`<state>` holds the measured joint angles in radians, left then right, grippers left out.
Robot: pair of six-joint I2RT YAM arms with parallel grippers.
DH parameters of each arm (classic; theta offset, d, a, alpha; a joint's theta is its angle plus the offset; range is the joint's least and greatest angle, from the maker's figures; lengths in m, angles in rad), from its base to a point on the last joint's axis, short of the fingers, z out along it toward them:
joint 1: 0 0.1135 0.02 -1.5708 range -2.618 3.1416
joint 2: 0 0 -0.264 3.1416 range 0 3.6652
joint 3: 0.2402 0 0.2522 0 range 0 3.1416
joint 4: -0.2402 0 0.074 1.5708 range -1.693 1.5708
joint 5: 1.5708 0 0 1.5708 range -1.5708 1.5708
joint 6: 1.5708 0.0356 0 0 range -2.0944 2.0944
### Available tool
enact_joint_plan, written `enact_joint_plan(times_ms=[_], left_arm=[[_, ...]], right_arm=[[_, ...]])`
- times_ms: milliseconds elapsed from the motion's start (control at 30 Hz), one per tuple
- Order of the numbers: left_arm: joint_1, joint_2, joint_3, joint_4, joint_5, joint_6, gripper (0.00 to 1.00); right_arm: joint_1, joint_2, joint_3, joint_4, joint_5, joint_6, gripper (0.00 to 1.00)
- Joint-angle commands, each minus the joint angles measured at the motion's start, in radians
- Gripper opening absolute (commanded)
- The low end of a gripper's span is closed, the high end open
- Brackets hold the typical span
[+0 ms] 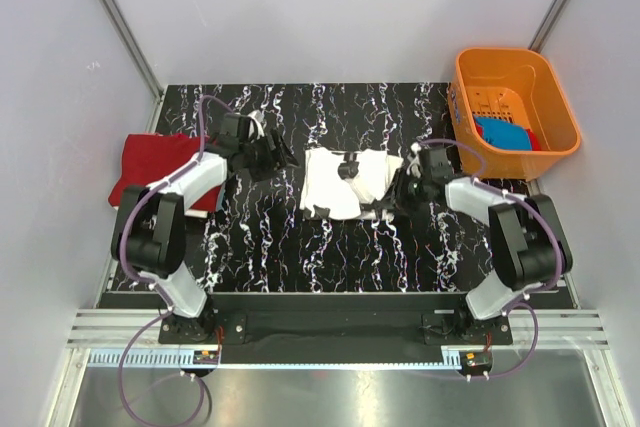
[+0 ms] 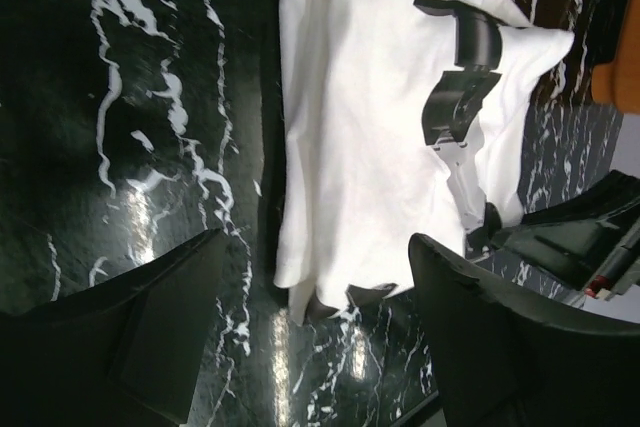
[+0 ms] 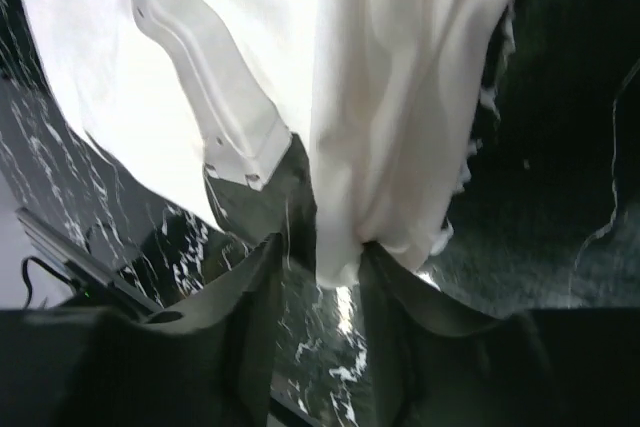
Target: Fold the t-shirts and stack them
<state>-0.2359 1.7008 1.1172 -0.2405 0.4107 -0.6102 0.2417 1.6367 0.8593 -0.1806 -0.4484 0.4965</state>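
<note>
The white t-shirt (image 1: 335, 187) lies roughly folded at mid-table, with a dark print (image 2: 465, 67) on its cloth (image 2: 360, 127). My right gripper (image 1: 405, 190) is at its right edge. In the right wrist view its jaws (image 3: 320, 247) are drawn narrow around a bunched fold of white cloth (image 3: 390, 97) that presses against one finger. My left gripper (image 1: 270, 157) hovers just left of the shirt, and its wide-open jaws (image 2: 318, 247) hold nothing. The red t-shirt (image 1: 150, 162) lies folded at the far left. The blue t-shirt (image 1: 505, 134) sits in the basket.
The orange plastic basket (image 1: 515, 55) stands at the back right corner of the black marbled table (image 1: 330, 257). Grey walls close in on the left, right and back sides. The red t-shirt overhangs the table's left edge.
</note>
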Motion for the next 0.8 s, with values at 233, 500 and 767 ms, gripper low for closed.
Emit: enact_joint_plan(times_ms=[233,500,767], left_arm=[[-0.065,0.028,0.122,0.004,-0.016,0.023,0.74],[-0.071,0.215,0.280,0.058,-0.026,0.000,0.67],[-0.071,0.398,0.431,0.099,0.016,-0.016,0.61]], right_arm=[[0.002,-0.132,0.096,-0.120,0.126,-0.048,0.49],[-0.021,0.080,0.369,-0.128,0.247,-0.079,0.58],[-0.028,0.268,0.564,-0.161,0.277,-0.093,0.53]])
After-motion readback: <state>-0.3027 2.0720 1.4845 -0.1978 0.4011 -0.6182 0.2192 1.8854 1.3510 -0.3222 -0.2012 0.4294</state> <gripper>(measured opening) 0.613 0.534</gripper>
